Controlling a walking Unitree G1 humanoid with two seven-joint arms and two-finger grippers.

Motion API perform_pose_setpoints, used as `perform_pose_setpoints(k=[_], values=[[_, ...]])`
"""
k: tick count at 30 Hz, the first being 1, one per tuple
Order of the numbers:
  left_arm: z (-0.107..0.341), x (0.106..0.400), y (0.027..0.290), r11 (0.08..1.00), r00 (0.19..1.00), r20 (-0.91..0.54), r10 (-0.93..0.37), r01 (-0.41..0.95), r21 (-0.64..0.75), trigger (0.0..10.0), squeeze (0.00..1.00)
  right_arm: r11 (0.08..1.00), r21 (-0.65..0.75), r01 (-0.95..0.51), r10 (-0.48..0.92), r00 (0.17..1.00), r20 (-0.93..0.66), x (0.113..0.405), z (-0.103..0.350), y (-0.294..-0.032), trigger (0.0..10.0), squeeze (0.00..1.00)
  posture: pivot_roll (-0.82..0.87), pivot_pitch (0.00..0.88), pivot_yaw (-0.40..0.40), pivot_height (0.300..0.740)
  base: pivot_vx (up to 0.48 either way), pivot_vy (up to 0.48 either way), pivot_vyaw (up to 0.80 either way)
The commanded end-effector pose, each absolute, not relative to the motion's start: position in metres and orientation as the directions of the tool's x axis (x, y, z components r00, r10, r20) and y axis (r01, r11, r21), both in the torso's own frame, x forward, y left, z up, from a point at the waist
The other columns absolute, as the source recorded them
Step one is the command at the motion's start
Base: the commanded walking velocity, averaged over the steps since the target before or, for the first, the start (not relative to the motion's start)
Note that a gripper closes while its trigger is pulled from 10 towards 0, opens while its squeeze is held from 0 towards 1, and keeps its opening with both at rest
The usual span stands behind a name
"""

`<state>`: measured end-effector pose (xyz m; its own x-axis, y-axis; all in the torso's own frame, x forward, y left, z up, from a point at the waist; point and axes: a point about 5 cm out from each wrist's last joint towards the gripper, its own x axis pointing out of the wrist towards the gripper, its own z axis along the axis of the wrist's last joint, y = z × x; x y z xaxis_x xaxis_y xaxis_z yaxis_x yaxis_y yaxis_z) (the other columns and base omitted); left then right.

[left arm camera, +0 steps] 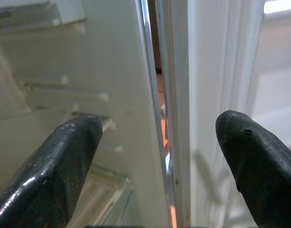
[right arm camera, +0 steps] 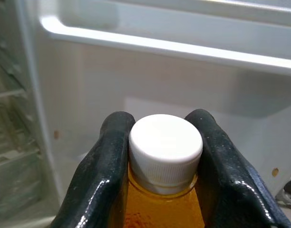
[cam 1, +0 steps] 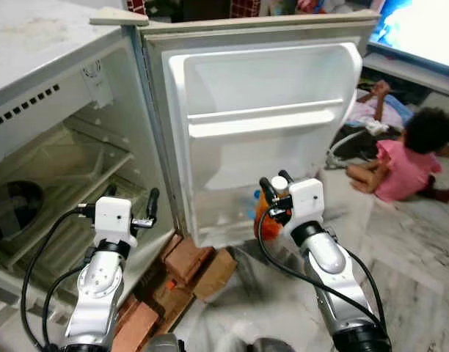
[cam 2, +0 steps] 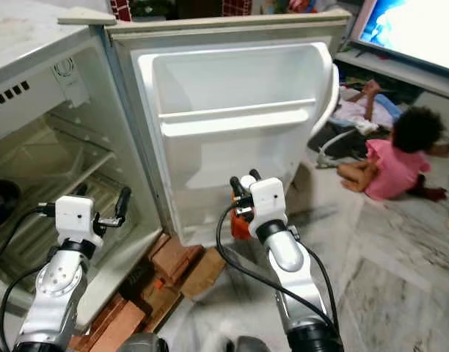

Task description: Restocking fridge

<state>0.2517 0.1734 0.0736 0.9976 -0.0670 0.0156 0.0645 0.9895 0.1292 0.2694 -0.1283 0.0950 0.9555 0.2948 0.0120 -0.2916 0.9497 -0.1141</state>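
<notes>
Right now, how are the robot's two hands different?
The right gripper is shut on a bottle of orange liquid with a white cap; the left gripper is open and holds nothing. The right gripper is in front of the open fridge door, while the left gripper is by the door's hinge edge, next to the fridge's inside. Both have two black fingers.

Door shelf (cam 1: 265, 117): bare, open room above its rail.
Lower door bin (cam 1: 232, 213): right tool (cam 1: 276, 192), clamped on an orange bottle (right arm camera: 162, 199), stands just before it.
Fridge interior (cam 1: 70, 176): open; shelves bare near the left tool (cam 1: 140, 213), whose fingers are spread.
Door edge (left arm camera: 171, 114): between the left tool's fingers.
Bricks (cam 1: 188, 268): stacked under the fridge.
</notes>
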Motion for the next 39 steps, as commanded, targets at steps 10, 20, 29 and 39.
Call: perform_pose_setpoints(k=[10,20,29,39], values=[[0.069,0.2469,0.1689,0.991,0.998,-0.007,-0.064,0.064,0.119,10.0,0.0,0.951,-0.107,-0.29,0.295,0.955,0.032,0.2687,0.1005,-0.1337,10.0,0.0,-0.01,0.03,-0.03,0.74,0.0,0.0,0.0],[0.0678,0.2463,0.168,0.99,0.998,-0.014,-0.068,0.069,0.121,10.0,0.0,0.943,-0.056,-0.328,0.33,0.943,0.036,0.2649,0.1002,-0.1276,10.0,0.0,-0.02,0.037,-0.027,0.725,0.0,0.0,0.0],[0.0692,0.2473,0.1686,0.99,0.998,-0.009,-0.068,0.068,0.126,10.0,0.0,0.942,-0.047,-0.331,0.333,0.942,0.035,0.2645,0.0998,-0.1284,10.0,0.0,-0.01,0.041,-0.028,0.665,0.0,0.0,0.0],[0.0702,0.2473,0.1724,0.986,0.999,-0.005,-0.046,0.047,0.16,10.0,0.0,0.949,-0.056,-0.311,0.313,0.949,0.04,0.2668,0.1002,-0.1296,10.0,0.0,0.0,0.049,-0.032,0.65,0.0,0.0,0.0]])
